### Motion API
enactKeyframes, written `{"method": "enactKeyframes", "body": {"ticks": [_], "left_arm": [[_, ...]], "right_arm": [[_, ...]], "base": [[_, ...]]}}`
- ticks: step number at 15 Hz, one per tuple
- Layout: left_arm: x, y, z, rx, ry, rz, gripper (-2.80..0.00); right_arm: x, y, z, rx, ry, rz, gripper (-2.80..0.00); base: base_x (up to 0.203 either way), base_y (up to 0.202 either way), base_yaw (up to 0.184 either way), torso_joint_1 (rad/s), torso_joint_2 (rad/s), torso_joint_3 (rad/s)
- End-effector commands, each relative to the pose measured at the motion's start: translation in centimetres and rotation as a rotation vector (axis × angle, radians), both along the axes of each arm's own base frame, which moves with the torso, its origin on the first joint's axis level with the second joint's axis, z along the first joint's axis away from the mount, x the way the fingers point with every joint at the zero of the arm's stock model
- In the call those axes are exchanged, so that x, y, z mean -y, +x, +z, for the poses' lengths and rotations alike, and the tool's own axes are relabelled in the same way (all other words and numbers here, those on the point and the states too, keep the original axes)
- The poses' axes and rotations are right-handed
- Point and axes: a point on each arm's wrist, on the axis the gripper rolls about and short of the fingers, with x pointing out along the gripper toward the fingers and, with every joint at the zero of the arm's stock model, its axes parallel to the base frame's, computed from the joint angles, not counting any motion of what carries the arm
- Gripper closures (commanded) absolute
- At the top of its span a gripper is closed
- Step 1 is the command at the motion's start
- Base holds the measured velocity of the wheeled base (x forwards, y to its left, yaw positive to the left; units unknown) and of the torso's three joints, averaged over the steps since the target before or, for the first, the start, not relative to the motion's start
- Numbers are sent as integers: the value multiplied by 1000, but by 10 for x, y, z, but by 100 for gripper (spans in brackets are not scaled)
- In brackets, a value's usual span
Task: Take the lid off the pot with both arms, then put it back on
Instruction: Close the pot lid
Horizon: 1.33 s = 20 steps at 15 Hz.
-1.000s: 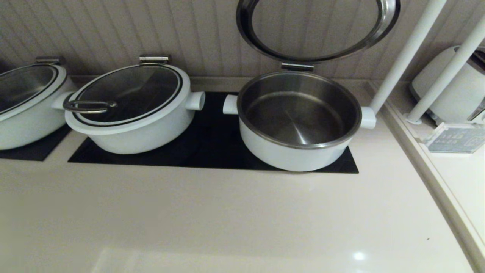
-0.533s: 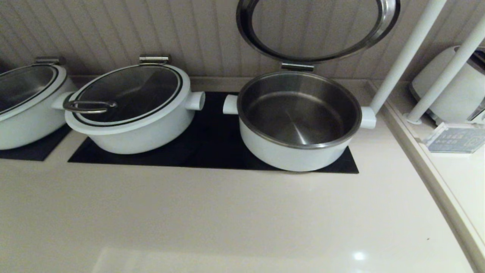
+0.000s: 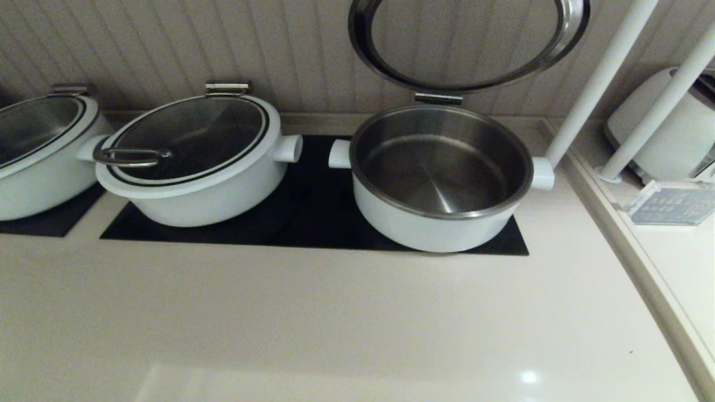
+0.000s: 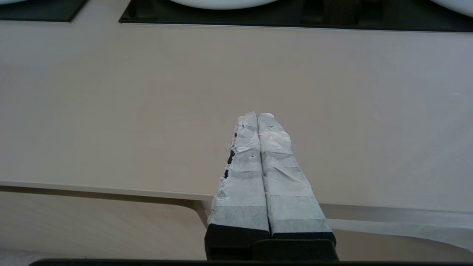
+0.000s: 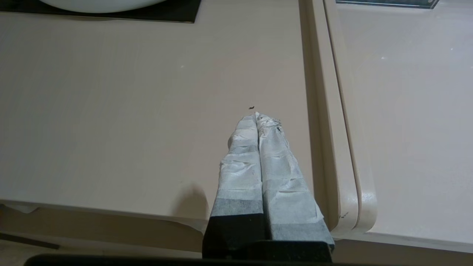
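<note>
Nearest, at the front edge of the counter [image 3: 346, 324], both sets of jaws sit low and out of the head view. The left gripper [image 4: 257, 115] hangs over the counter's near lip with its tape-wrapped fingers [image 4: 244, 166] pressed flat together, holding nothing. The right gripper [image 5: 257, 115] is likewise closed tight and empty, its tips above bare counter, with a small dark speck [image 5: 251, 108] just beyond them and a raised counter seam [image 5: 325, 111] just beside them on the outer side.

Well ahead of both jaws lies a black mat [image 3: 313, 223]; its front edge shows far beyond the fingers in each wrist view. On the mat, ahead of the right jaws and toward the middle, stands the pot [image 3: 441, 184], open, its steel inner bowl bare, stub handles sticking out to either side. The lid [image 3: 469, 50] is swung up on the hinge plate [image 3: 438, 99] at the pot's far rim, standing nearly upright against the ribbed wall, well apart from both jaws and touched by neither.

Ahead of the left jaws, a second white pot [image 3: 195, 162] sits closed under a glass lid with a loop handle [image 3: 131, 157]; a third pot [image 3: 39, 151] lies farther to the left. Beyond the right jaws, two white poles [image 3: 603, 78] slant up beside a white appliance [image 3: 665, 134].
</note>
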Motion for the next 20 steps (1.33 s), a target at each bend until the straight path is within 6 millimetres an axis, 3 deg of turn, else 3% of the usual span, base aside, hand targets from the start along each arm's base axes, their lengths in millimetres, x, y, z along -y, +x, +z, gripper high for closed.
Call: {"method": "enactKeyframes", "body": {"ticks": [1,6,11,14,17,20], "left_arm": [[0,0,0,1,0,1,0],[0,0,0,1,0,1,0],[0,0,0,1,0,1,0],[0,0,0,1,0,1,0],[0,0,0,1,0,1,0],[0,0,0,1,0,1,0]], "right_arm": [[0,0,0,1,0,0,0],[0,-6,24,122,-2,22,0],[-2,-23,63,154,-6,80,0],[-2,-20,95,141,-5,87,0],[-1,-3,128,115,-1,104,0],[-3,43,170,95,2,112,0]], "base": [[0,0,0,0,0,0],[0,0,0,0,0,0],[0,0,0,0,0,0],[0,0,0,0,0,0],[0,0,0,0,0,0],[0,0,0,0,0,0]]}}
